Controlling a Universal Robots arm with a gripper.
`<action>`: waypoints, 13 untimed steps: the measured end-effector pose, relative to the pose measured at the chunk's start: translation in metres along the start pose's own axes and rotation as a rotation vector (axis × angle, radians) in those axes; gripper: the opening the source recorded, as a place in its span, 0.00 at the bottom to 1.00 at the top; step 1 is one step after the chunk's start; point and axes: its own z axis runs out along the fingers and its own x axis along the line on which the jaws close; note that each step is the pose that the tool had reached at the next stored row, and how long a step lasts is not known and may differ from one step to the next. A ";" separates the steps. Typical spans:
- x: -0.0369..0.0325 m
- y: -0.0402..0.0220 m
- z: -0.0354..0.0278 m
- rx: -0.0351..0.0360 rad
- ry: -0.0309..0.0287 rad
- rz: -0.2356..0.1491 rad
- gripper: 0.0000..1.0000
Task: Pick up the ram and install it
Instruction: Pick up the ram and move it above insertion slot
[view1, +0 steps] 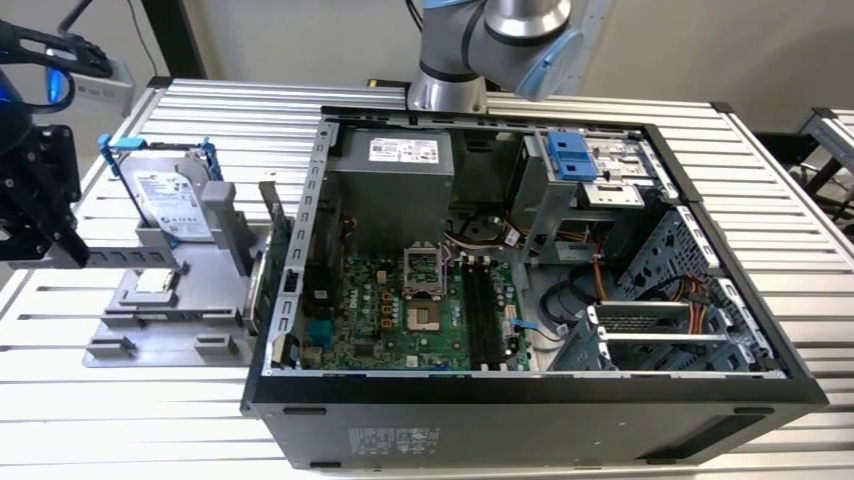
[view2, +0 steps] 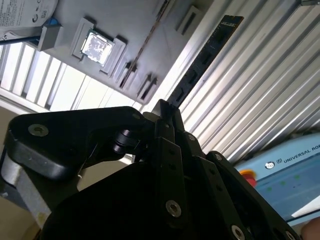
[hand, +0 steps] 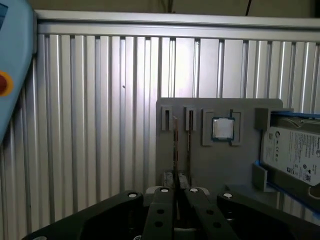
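Observation:
The ram (view2: 205, 57) is a long, thin, dark stick with a row of chips. It juts out from between the fingertips of my gripper (view2: 167, 107), which is shut on its near end. In the second wrist view it hangs over the ribbed table beside the grey holder (view2: 130, 30). In the first wrist view the ram (hand: 175, 150) shows edge-on as a thin line rising from my gripper (hand: 176, 192), in front of the holder (hand: 200, 165). In the exterior view my gripper (view1: 40, 215) is at the far left, well away from the open computer case (view1: 534, 390) and the black memory slots (view1: 487, 320) on its motherboard.
The grey holder (view1: 174, 300) carries a silver hard drive (view1: 174, 200) in a blue frame, a square processor chip (view1: 156, 282) and an upright card (view1: 274, 240). The arm's base (view1: 461, 60) stands behind the case. A light-blue pendant (view2: 290, 170) lies nearby on the table.

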 end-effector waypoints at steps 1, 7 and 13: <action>0.0000 0.0000 -0.0014 0.0001 0.0000 0.000 0.00; -0.0002 0.0000 -0.0079 0.0001 0.0000 0.001 0.00; -0.0003 0.0001 -0.0148 0.0001 0.0000 0.002 0.00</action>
